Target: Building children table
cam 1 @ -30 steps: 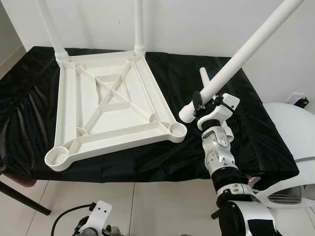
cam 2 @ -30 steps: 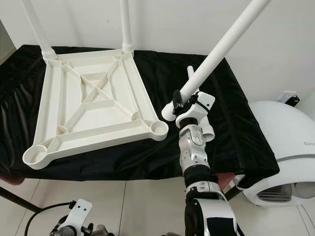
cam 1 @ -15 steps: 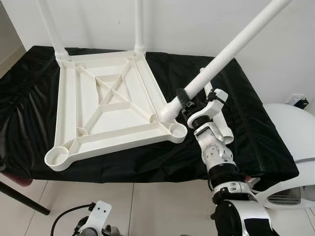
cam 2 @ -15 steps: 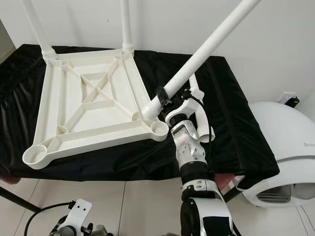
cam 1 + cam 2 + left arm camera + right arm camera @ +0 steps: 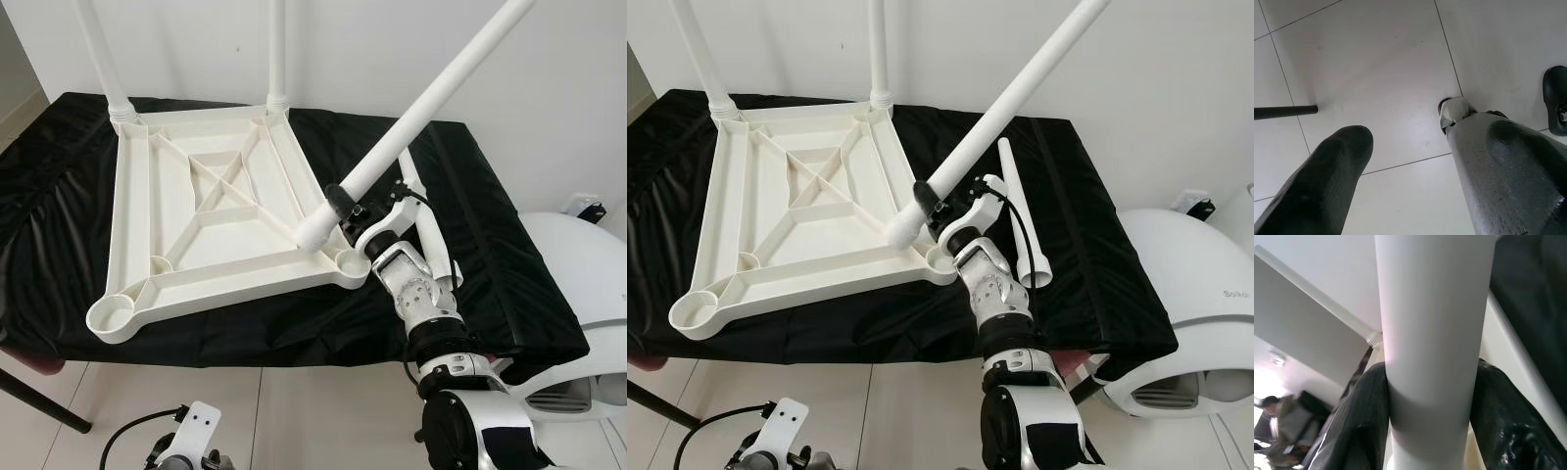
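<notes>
A white tabletop (image 5: pixel 132 215) lies upside down on the black-covered table (image 5: pixel 490 245). Two white legs (image 5: pixel 103 59) (image 5: pixel 277 49) stand in its far corner sockets. My right gripper (image 5: pixel 345 206) is shut on a third long white leg (image 5: pixel 421 108), which tilts up to the right. The leg's lower end hangs just above and inward of the near right corner socket (image 5: pixel 351 262). In the right wrist view both fingers (image 5: pixel 1364 416) press against the leg (image 5: pixel 1432 333). Another loose leg (image 5: pixel 1017 211) lies on the cloth right of that gripper. My left gripper (image 5: pixel 1405 132) hangs open over the floor.
A white rounded appliance (image 5: pixel 588 294) stands on the floor to the right of the table. A dark table leg (image 5: pixel 39 397) slants at lower left. The near left socket (image 5: pixel 110 315) sits close to the table's front edge. A white wall runs behind.
My right gripper has carried the leg leftward, so its lower end went from right of the tabletop to above the near right corner. The loose leg on the cloth now shows fully.
</notes>
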Controlling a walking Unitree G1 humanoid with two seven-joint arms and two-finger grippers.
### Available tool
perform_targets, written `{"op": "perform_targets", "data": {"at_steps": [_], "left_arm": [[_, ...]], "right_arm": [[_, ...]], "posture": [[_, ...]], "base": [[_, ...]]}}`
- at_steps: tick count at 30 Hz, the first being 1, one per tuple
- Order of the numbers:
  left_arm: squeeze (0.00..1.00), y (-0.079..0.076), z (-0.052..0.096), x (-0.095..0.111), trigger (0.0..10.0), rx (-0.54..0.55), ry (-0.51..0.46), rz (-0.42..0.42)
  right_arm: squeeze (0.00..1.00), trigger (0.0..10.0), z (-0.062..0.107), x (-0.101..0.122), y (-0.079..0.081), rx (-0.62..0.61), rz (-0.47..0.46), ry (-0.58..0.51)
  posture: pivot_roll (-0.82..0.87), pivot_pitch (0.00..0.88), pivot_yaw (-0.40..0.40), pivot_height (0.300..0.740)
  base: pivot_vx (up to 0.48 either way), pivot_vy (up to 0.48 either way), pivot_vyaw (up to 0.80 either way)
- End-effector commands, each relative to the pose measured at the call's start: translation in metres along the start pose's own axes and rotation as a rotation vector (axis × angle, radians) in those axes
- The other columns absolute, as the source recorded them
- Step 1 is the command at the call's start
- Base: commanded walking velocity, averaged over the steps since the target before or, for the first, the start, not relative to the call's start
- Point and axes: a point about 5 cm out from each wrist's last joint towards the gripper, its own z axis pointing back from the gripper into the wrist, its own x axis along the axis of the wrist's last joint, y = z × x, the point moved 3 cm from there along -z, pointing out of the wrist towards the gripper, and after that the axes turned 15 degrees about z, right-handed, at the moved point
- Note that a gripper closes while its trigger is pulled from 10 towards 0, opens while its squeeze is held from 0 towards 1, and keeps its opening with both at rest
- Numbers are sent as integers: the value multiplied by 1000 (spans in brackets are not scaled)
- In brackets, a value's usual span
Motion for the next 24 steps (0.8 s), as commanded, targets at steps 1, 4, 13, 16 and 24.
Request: {"op": "perform_targets", "data": {"at_steps": [1,4,13,16,24], "left_arm": [[0,-16,8,-43,10000,-43,137,10],[0,-16,9,-46,10000,-41,144,14],[0,-12,11,-55,10000,-31,159,26],[0,-10,12,-57,10000,-29,163,30],[0,-8,16,-68,10000,-30,177,28]], "right_arm": [[0,10000,4,-19,-4,-25,-104,81],[0,10000,7,-27,-7,-48,-248,106],[0,10000,13,-40,-9,-85,-480,130],[0,10000,15,-43,-8,-92,-525,136],[0,10000,18,-45,-10,-121,-713,117]], "posture": [[95,0,-63,740],[100,0,-64,740],[100,5,-59,740],[97,15,-57,740],[91,34,-49,740]], "base": [[0,0,0],[0,0,0],[0,0,0],[0,0,0],[0,0,0]]}}
